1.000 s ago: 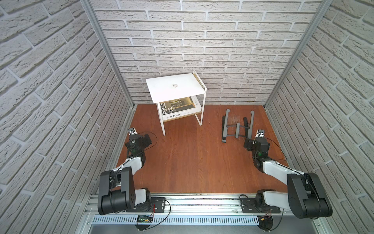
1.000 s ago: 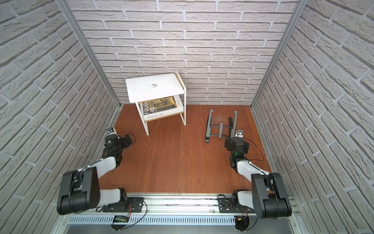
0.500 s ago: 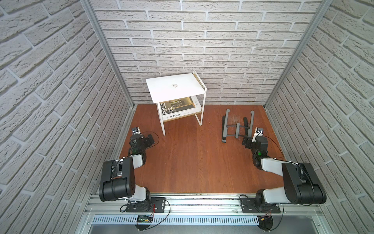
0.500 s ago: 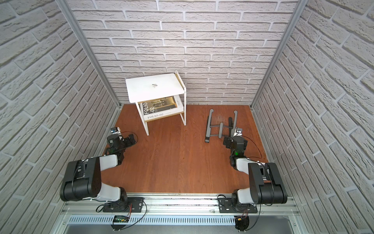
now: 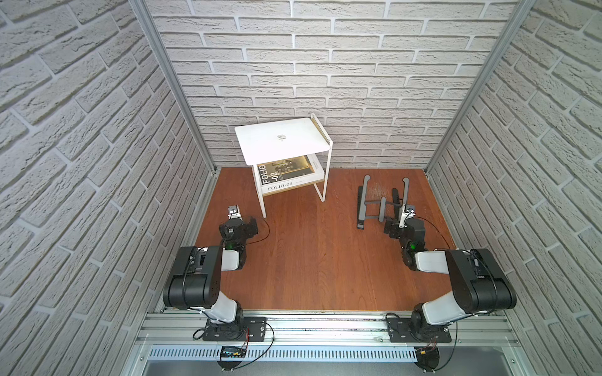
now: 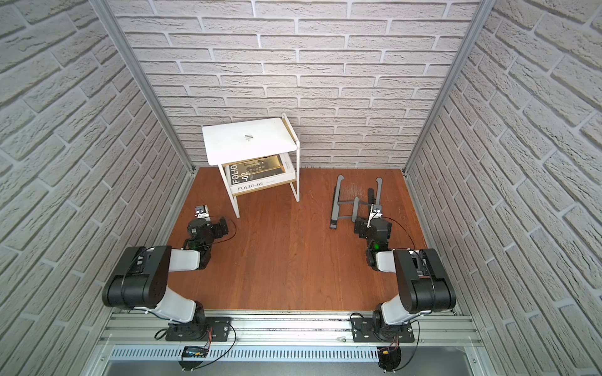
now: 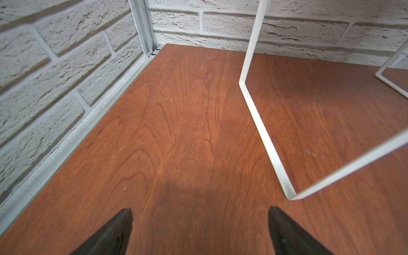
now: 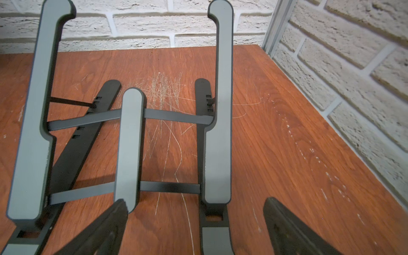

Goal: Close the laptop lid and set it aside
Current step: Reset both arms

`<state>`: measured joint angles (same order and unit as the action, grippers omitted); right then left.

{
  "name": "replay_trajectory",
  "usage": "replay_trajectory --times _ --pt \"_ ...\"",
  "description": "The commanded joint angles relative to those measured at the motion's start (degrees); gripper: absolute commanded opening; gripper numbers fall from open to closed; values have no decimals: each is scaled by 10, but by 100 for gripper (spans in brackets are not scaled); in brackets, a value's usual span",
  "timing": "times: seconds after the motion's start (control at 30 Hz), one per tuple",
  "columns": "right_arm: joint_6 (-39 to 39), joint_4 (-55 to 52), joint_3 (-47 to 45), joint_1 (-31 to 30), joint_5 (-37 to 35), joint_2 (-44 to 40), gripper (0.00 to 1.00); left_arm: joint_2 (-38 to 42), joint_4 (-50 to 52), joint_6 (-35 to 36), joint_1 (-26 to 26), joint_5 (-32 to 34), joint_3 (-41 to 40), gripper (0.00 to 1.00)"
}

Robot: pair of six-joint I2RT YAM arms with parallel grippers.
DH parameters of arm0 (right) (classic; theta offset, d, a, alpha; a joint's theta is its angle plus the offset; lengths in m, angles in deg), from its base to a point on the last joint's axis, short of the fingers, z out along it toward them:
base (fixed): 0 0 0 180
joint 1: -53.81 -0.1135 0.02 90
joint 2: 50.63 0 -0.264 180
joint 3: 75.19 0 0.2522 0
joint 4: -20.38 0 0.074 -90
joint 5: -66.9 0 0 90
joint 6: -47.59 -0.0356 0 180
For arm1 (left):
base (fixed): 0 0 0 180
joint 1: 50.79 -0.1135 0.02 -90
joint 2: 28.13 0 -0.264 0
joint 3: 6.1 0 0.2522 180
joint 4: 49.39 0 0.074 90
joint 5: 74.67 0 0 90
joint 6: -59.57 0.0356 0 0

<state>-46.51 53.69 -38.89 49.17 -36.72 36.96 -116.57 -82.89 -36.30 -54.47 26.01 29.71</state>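
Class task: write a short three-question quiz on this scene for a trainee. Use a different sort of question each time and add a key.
1. True or false: the laptop lies closed on top of the white rack, logo side up.
2. What lies on the rack's lower shelf? A: a mug. B: the FOLIO-02 book. C: a keyboard.
3. Fill in the missing word: the left gripper and the right gripper both stand ___ and hold nothing.

Key: 1 true; 2 B; 3 open.
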Motion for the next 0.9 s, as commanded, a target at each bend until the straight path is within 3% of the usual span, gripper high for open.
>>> replay_trajectory --times 0.0,0.37,0.87 --pt "-5 28 0 -3 -35 4 99 -2 -31 4 -4 0 -1 98" --pt "12 61 -21 -5 -6 -1 99 -1 -34 5 -3 2 -2 98" --pt "8 7 10 14 49 3 99 -1 -34 6 -3 1 -2 99"
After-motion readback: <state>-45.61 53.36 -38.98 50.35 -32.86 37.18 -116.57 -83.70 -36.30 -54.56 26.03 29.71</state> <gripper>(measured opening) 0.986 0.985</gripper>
